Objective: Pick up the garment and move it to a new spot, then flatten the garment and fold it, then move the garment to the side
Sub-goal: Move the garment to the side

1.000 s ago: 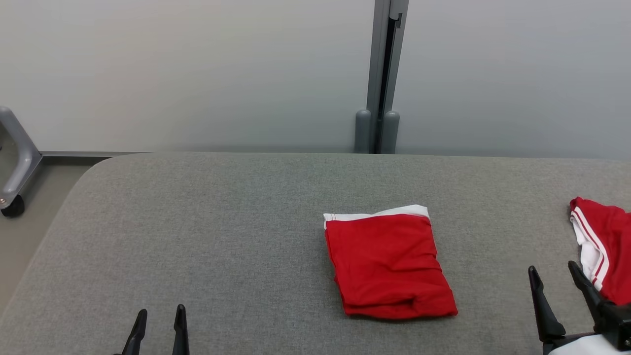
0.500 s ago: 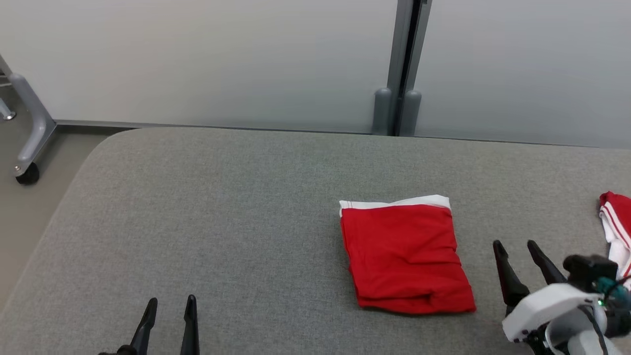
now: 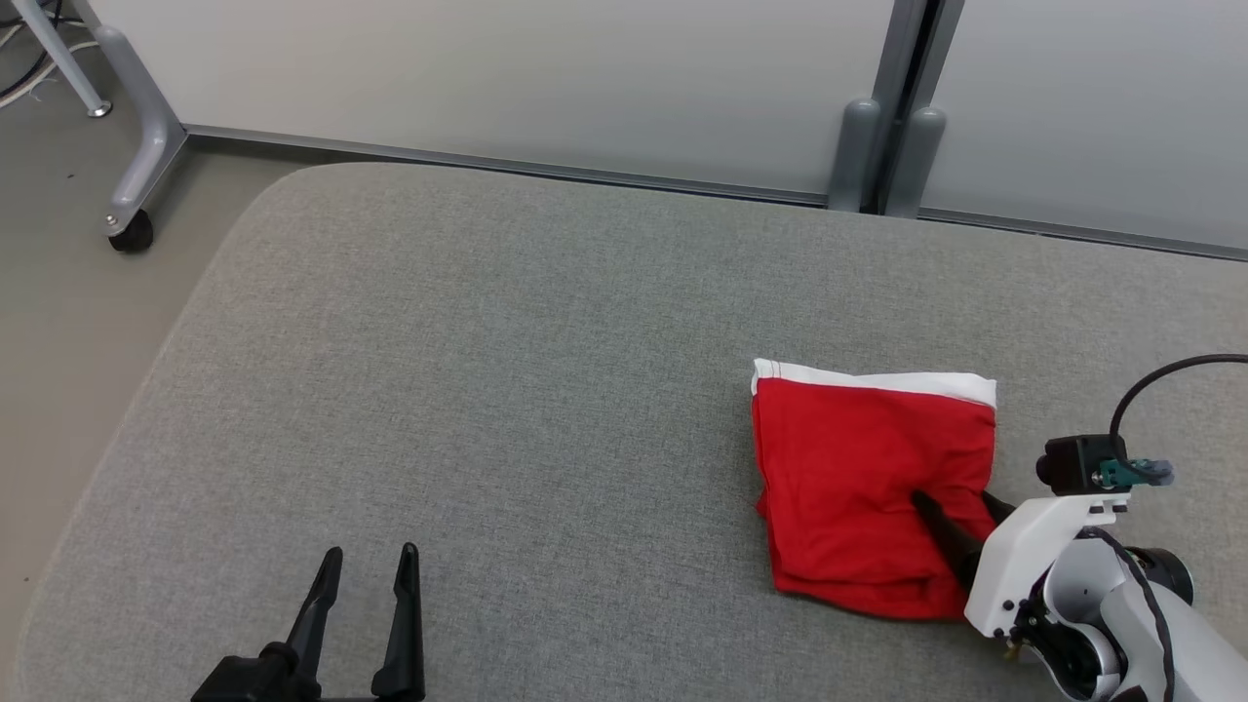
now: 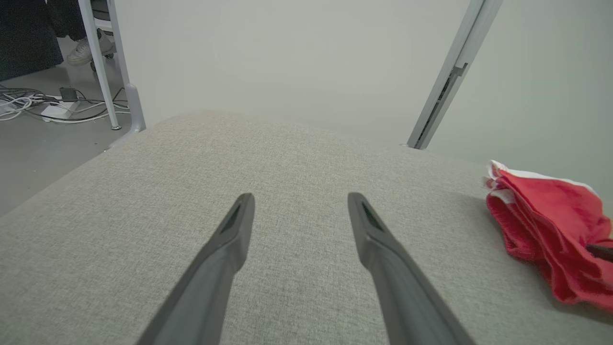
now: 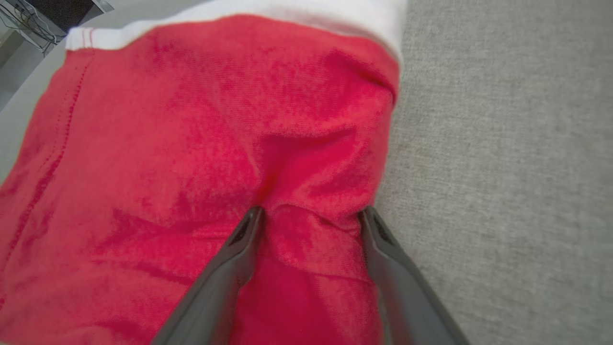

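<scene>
Closest to the robot, on its left side, the left gripper (image 3: 371,549) hangs just over the grey soft table (image 3: 487,370); its two dark fingers are spread apart and hold nothing; there is only bare grey cloth under them and between them. On the robot's right side, the right gripper (image 3: 954,499) is down on the red garment (image 3: 858,458); its white arm (image 3: 1033,556) comes in from the near right corner. Its fingers are wide apart too, not pinching; from the right wrist view, one finger (image 5: 242,239) presses on top of the red cloth, the other finger (image 5: 383,244) sits right at the garment's right edge where red meets grey, and a little bump of red cloth lies between them. The garment is folded into a rough square and lies flat on the right part of the table, well apart from the left gripper; a white band (image 3: 877,378) runs along its far edge. Past the garment the table is bare up to its far edge; behind that stands a pale wall (image 3: 487,78) with a grey post (image 3: 902,107) in it. Far off to the left, on the floor, are a grey leg with a small black wheel (image 3: 130,232), some white cables (image 4: 28,103), and a person's white shoe (image 4: 88,50).
</scene>
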Robot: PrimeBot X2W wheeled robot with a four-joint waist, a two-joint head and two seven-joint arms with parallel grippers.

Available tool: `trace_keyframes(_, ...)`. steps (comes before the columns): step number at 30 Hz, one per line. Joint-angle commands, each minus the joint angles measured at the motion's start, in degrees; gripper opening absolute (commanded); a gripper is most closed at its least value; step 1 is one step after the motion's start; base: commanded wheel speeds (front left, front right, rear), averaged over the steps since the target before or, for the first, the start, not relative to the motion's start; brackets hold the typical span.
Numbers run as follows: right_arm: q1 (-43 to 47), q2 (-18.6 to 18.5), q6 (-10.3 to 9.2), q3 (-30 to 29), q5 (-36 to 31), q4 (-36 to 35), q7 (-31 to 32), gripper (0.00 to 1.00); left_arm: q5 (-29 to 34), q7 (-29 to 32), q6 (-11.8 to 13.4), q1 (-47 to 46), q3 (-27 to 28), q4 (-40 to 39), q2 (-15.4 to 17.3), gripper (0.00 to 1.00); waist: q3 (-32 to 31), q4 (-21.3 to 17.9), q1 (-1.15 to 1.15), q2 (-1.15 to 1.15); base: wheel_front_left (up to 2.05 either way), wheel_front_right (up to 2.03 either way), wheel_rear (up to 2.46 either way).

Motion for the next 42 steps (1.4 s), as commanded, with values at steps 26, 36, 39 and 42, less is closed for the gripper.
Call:
trace_keyframes(26, -15.2, -25.4, 0.01, -4.3, 4.0, -4.8, 11.2, 0.0, 2.6, -0.1, -1.5, -5.8, 0.2, -0.4, 0.2, 1.0, 8.3, -18.1, 0.0, 0.0, 0.0, 0.0, 0.0)
trace_keyframes(36, -18.8, -25.5, 0.0, -7.9, -6.7, 3.0, 12.1, 1.0, 4.0, -0.1, -2.4, -7.0, 1.1, 0.5, 0.2, 1.0, 10.2, -18.6, 0.0, 0.0, 0.0, 0.0, 0.0)
trace_keyframes(39, -18.6, -25.2, 0.0, -9.6, -11.4, 4.2, 8.0, 1.0, 4.0, -0.1, -2.4, -6.3, 1.1, 0.6, 0.2, 1.0, 9.7, -18.5, 0.0, 0.0, 0.0, 0.0, 0.0)
trace_keyframes(42, -17.8, -24.5, 0.0, -11.6, -15.3, 3.1, 2.4, 1.0, 3.3, -0.1, -2.1, -5.8, 1.2, 0.6, 0.2, 1.0, 8.5, -18.3, 0.0, 0.0, 0.0, 0.0, 0.0)
